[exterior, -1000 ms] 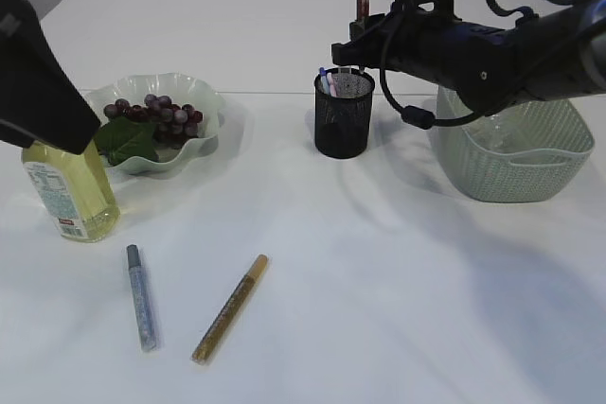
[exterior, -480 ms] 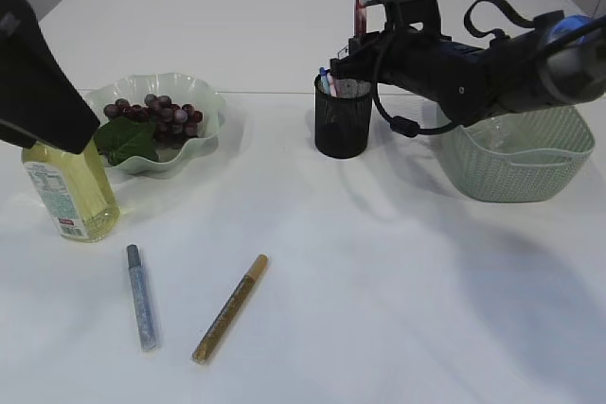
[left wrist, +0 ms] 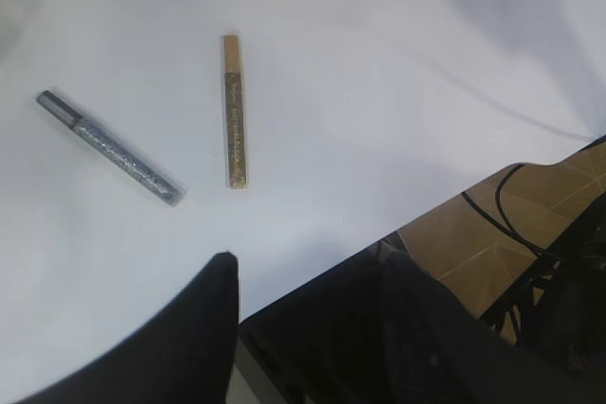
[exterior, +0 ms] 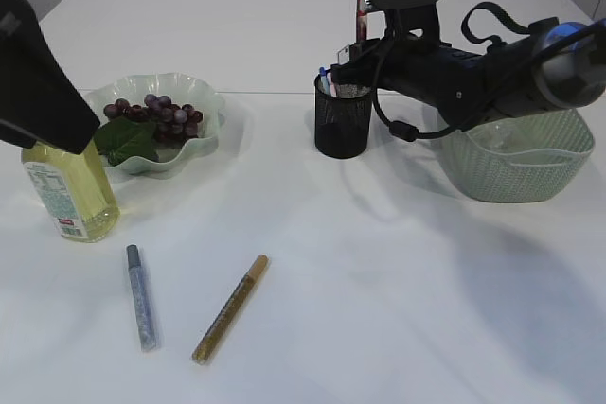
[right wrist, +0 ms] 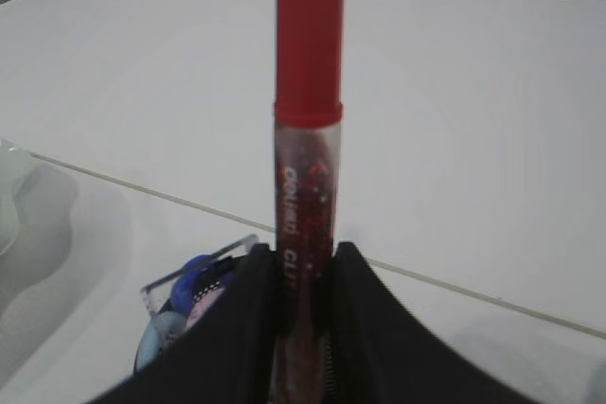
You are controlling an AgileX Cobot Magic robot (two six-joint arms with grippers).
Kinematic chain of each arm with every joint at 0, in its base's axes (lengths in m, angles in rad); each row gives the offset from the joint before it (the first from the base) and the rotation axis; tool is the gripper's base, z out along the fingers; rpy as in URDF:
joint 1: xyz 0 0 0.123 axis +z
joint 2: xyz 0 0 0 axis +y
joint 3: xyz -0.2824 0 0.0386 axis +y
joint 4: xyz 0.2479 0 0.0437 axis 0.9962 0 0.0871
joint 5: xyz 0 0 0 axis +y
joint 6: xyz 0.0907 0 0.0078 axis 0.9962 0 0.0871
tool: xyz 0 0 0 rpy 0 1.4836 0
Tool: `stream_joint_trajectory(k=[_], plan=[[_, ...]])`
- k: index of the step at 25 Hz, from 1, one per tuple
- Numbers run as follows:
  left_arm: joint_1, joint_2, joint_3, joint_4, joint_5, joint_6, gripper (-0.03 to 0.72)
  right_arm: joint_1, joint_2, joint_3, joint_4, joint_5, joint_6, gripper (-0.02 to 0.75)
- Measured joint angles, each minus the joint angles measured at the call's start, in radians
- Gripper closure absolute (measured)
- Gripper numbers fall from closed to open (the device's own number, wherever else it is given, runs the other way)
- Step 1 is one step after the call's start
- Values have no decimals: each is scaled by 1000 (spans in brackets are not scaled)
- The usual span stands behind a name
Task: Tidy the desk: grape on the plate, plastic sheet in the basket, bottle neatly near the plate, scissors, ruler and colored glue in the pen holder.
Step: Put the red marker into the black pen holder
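Note:
My right gripper (right wrist: pixel 303 253) is shut on an upright red glue stick (right wrist: pixel 309 73), held just above the black mesh pen holder (exterior: pixel 343 118). A clear strip (right wrist: pixel 189 267) and blue and pink things stick out of the holder; I cannot make out the scissors. A silver glue pen (exterior: pixel 142 298) and a gold glue pen (exterior: pixel 230 309) lie on the table in front. Grapes (exterior: pixel 156 113) rest on the green plate (exterior: pixel 201 96). The yellow bottle (exterior: pixel 71 191) stands left of the plate, under my left arm (exterior: pixel 38 73). My left gripper (left wrist: pixel 308 262) is shut on the top of the yellow bottle.
A green woven basket (exterior: pixel 516 167) stands at the right behind my right arm, something clear inside it. The left wrist view shows the table's near edge (left wrist: pixel 312 276), with floor and cables beyond it.
My right gripper has come down a little with the red glue stick, closer to the pen holder's mouth. The left arm and the things on the table have stayed put.

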Motion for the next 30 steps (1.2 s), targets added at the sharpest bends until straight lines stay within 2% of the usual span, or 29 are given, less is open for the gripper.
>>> stream_joint_trajectory(k=[8,10,15,19,23,30], plan=[[0,0,0,-2,0,0,326,0,1,0,2,0,0,567],[0,0,0,-7,0,0,326,0,1,0,2,0,0,546],[0,0,0,-20,0,0,327,0,1,-15,2,36,0,430],[0,0,0,-20,0,0,327,0,1,-49,6,96,0,402],[0,0,0,-20,0,0,327,0,-18,-113,10,299,0,399],[0,0,0,-22,0,-15,327,0,-161,-243,82,836,5,397]])
